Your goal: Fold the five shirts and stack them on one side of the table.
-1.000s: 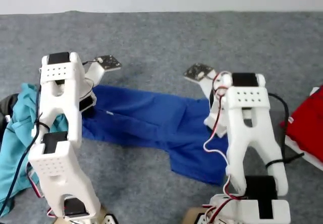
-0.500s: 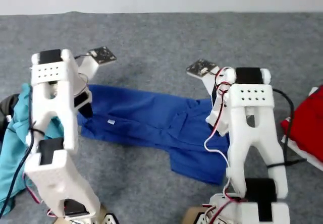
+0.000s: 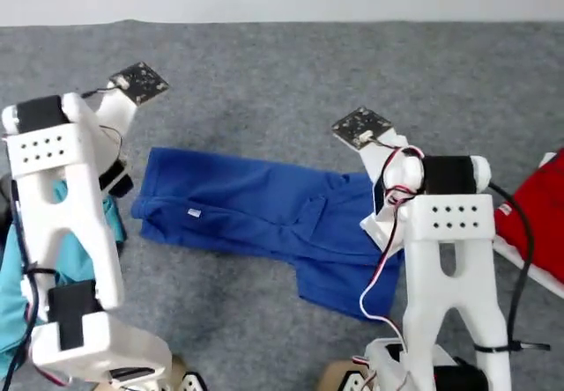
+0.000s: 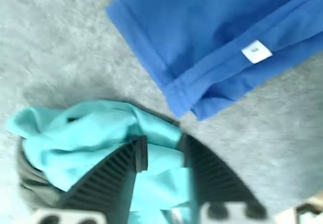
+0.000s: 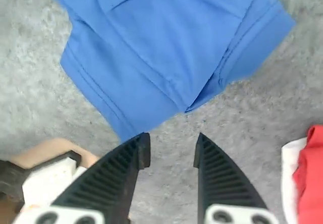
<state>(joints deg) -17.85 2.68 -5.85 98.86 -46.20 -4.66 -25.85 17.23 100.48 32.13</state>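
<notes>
Two claws: your left claw (image 4: 161,143) and right claw (image 5: 172,141) hang released.
Blue shirt (image 3: 264,210): teal shirt (image 4: 91,133) at its 9 o'clock.

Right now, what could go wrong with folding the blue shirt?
The open left gripper hangs over the crumpled teal shirt, beside the blue cloth shirt, so it might snag the wrong one. The open right gripper sits off the blue shirt's edge and could pinch nothing.

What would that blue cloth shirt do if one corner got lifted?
The blue cloth shirt would probably droop and trail, since it lies limp in soft folds. It likely drags rather than slides on the rough grey table cover.
</notes>
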